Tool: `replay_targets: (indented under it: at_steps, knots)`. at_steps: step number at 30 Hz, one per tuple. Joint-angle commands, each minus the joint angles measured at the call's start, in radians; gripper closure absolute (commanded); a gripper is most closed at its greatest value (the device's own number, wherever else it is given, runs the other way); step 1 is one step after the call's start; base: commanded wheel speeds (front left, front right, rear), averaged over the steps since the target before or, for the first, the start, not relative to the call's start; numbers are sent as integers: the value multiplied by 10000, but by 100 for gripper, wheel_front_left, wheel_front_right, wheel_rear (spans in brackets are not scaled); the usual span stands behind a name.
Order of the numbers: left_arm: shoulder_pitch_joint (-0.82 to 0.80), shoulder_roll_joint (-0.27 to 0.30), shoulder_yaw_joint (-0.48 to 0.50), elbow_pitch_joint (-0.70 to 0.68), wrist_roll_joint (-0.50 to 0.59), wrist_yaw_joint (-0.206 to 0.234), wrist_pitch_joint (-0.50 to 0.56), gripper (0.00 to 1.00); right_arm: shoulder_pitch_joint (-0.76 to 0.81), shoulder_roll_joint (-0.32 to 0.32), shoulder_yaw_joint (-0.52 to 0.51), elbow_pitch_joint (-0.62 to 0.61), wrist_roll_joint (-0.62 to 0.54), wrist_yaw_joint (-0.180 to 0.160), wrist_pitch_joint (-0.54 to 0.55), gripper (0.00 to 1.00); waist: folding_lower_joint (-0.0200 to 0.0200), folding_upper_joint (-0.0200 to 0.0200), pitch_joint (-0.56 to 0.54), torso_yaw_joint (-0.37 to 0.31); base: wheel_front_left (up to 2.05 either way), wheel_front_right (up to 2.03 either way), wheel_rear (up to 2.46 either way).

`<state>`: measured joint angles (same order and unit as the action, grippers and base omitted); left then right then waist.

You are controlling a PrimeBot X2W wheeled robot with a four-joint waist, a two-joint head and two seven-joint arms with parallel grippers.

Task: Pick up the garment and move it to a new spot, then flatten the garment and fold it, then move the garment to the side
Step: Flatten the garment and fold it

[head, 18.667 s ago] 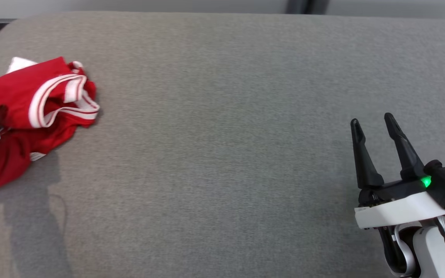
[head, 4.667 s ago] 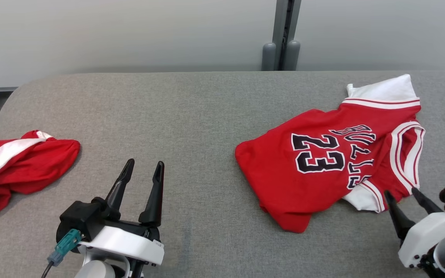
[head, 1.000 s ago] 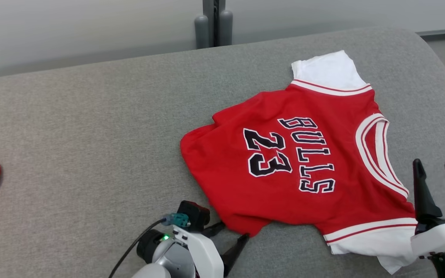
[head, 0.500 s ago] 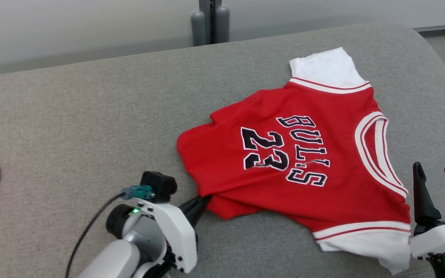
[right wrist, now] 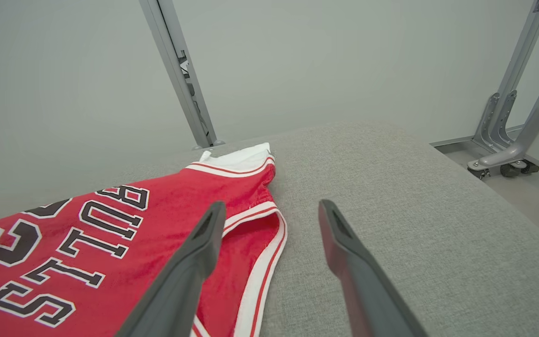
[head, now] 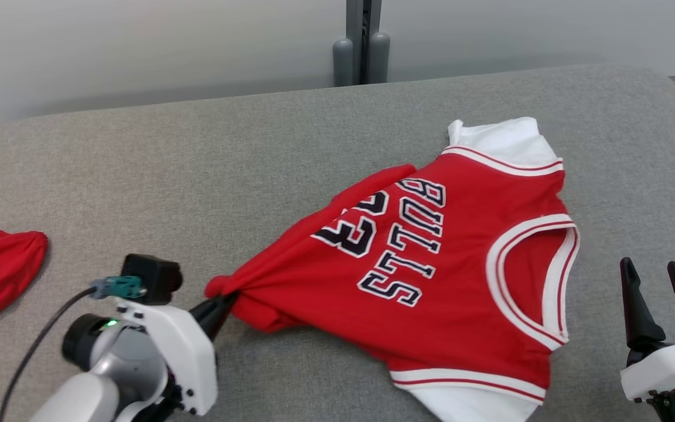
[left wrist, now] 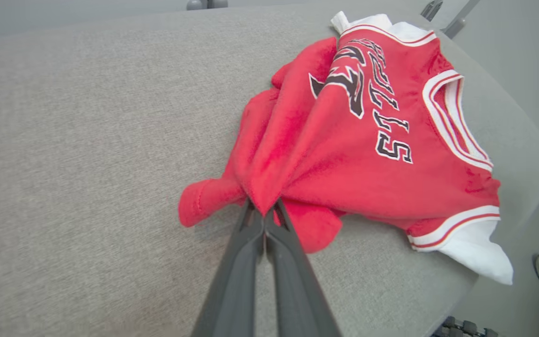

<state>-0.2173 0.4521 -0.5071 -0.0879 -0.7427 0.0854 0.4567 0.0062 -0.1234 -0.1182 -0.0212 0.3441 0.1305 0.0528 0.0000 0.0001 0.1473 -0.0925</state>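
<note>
Flattening stage, probably: left hand (left wrist: 265, 213) clenched on one garment (head: 460, 293) corner; right hand (head: 649, 264) released, empty; folding and side move remain.

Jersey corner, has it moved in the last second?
Yes. The left end effector, shut on the jersey, dragged it left: from about in line with the wall post to well left of it.

I read "BULLS" in big black letters w/ white edges on the red shirt (head: 460, 316). Next to it was the no. "23", partly bent by a fold. Nothing else to read.
</note>
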Motion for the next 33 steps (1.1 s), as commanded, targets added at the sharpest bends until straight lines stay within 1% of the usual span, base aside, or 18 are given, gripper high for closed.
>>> replay_targets:
  at_steps: [1, 3, 4, 7, 10, 11, 15, 16, 18, 20, 21, 22, 26, 28, 29, 31, 32, 33]
  knots:
    - [210, 345, 252, -270, -67, 178, 84, 100, 62, -49, -12, -20, 86, 6, 27, 0, 0, -1, -21, 51, 0, 0, 0]
    - [442, 696, 534, -552, -109, 367, 150, 100, 121, -56, -1, 1, 87, 6, 61, 0, 0, -1, -24, 84, 0, 0, 0]
    - [442, 696, 534, -552, -109, 367, 150, 100, 121, -56, -1, 1, 87, 6, 61, 0, 0, -1, -24, 84, 0, 0, 0]
    - [674, 1080, 835, -961, -257, 533, 359, 100, 185, -70, 22, 52, 93, 6, 116, 0, 0, -1, -7, 135, 0, 0, 0]
    - [525, 1235, 999, -1512, -197, 671, 399, 100, 151, -45, 68, 56, 59, 6, 158, 0, 0, -1, 36, 154, 0, 0, 0]
    - [365, 1186, 958, -1677, -115, 673, 405, 100, 105, -43, 109, 76, 76, 6, 159, 0, 0, -1, 59, 146, 0, 0, 0]
    - [-421, 622, 485, -1862, 174, 533, 347, 100, -56, -12, 330, 176, 140, 6, 201, 0, 0, -1, 200, 20, 0, 0, 0]
    - [-685, 423, 311, -1759, 288, 469, 339, 100, -89, 1, 400, 191, 144, 6, 211, 0, 0, -1, 241, -37, 0, 0, 0]
    - [-1205, -155, -57, -1471, 334, 297, 247, 100, -215, -42, 502, 243, 179, 6, 191, 0, 0, -1, 378, -169, 0, 0, 0]
    - [-1755, -506, -459, -949, 588, 92, 231, 100, -277, -46, 585, 283, 172, 6, 170, 0, 0, -1, 518, -347, 0, 0, 0]
    - [-2007, -795, -632, -686, 612, -8, 167, 100, -330, -38, 645, 304, 174, 6, 157, 0, 0, -1, 591, -442, 0, 0, 0]
    - [-2222, -1099, -817, -410, 599, -127, 123, 100, -381, -32, 675, 321, 179, 6, 136, 0, 0, -1, 662, -533, 0, 0, 0]
    - [-3086, -1960, -1283, 940, 823, -505, -280, 100, -526, -16, 729, 438, 155, 6, 53, 0, 0, -1, 939, -818, 0, 0, 0]
    - [-3543, -2277, -1492, 1776, 1104, -708, -619, 100, -608, 4, 784, 504, 143, 6, 22, 0, 0, -1, 1054, -926, 0, 0, 0]
    - [-3869, -2745, -1682, 2665, 1098, -1045, -1009, 100, -677, 27, 829, 550, 129, 6, -14, 0, 0, -1, 1152, -990, 0, 0, 0]
    - [-4270, -3060, -1910, 3629, 1318, -1337, -1439, 100, -729, 29, 867, 626, 113, 6, -21, 0, 0, -1, 1212, -1006, 0, 0, 0]
    - [-4407, -3225, -1960, 4075, 1342, -1433, -1672, 82, -767, 34, 894, 661, 99, 6, -23, 0, 0, -1, 1219, -999, 0, 0, 0]
    - [-4524, -3356, -2047, 4571, 1363, -1525, -1848, 21, -813, 40, 942, 705, 81, 6, -7, 0, 0, -1, 1217, -985, 0, 0, 0]
